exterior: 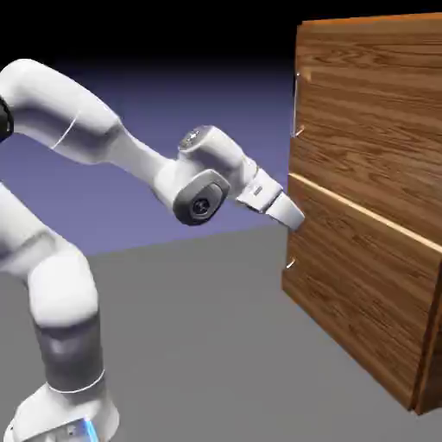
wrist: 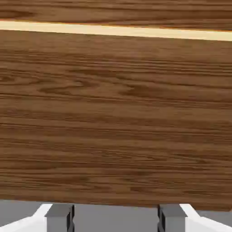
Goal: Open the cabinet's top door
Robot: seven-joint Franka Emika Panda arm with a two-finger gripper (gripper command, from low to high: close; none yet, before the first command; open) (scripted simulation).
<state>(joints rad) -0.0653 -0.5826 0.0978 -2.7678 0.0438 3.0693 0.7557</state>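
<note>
The cabinet [exterior: 429,380] of brown wood grain stands at the exterior view's right. Its top door [exterior: 371,112] is the upper panel, with a thin silver handle [exterior: 297,93] at its left edge. My gripper [exterior: 298,220] hovers close in front of the lower panel [exterior: 363,285], just below the pale seam [exterior: 363,210] and well under that handle. In the hand view both grey fingertips [wrist: 59,216] stand apart with nothing between them, so the gripper [wrist: 115,217] is open. Wood grain fills that view, with the pale seam [wrist: 113,31] near the top.
The lower panel carries its own small handle [exterior: 290,263] at its left edge, below my hand. Grey table surface [exterior: 216,345] stretches between the robot base and the cabinet. A strip of grey table [wrist: 115,212] shows under the wood in the hand view.
</note>
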